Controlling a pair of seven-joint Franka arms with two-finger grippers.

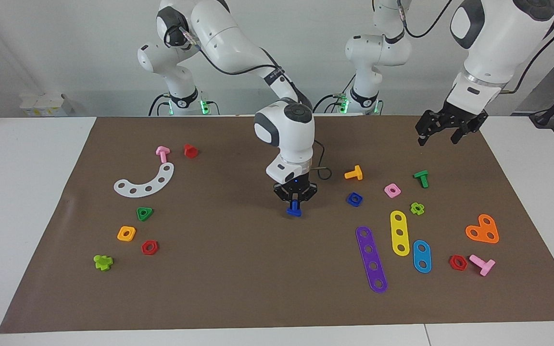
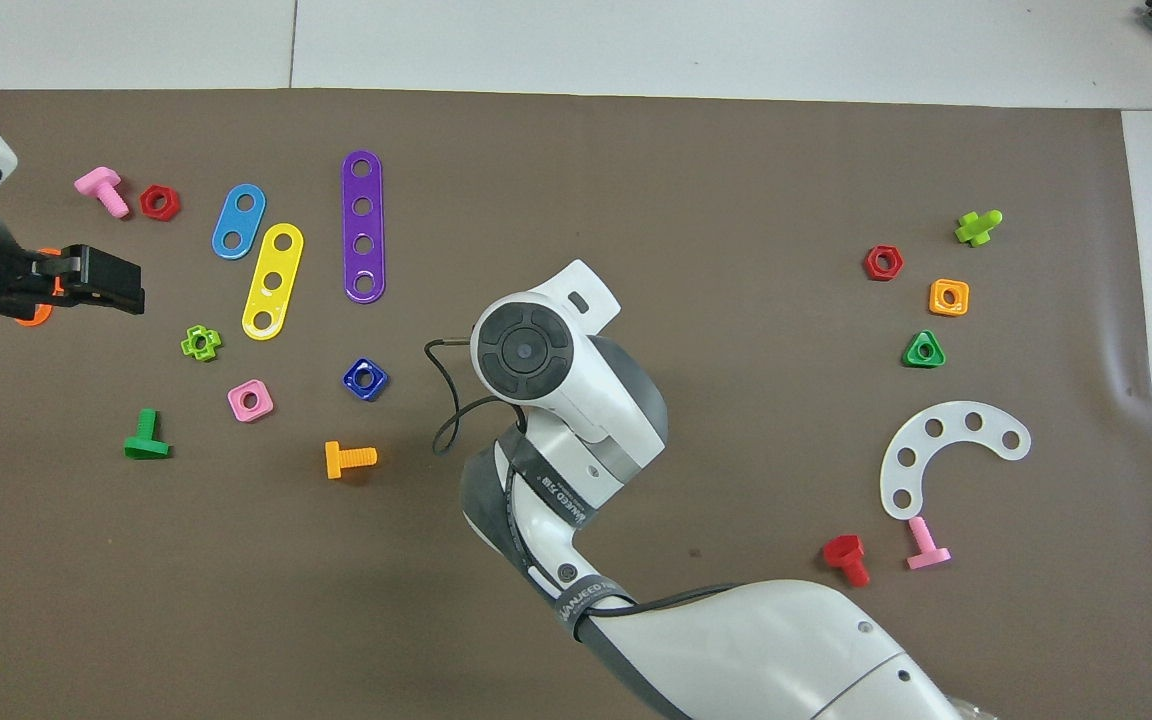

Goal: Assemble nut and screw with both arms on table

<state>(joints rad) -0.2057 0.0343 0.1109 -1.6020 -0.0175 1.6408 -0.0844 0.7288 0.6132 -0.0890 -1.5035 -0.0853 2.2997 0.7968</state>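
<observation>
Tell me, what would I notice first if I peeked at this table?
The right gripper in the middle of the brown sheet, pinching the blue screw just above it. Then the bright toy pieces: the blue nut lies beside that gripper toward the left arm's end, near the purple strip. The left gripper waits open in the air over its own end of the table.

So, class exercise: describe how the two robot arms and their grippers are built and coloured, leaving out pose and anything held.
Both are bulky white jointed arms with dark grey bands at the joints and round dark grey caps on the wrists. The right arm carries a thin black cable along its links and has a black two-finger right gripper. The left arm ends in a black left gripper. Green lights glow at both bases.
</observation>
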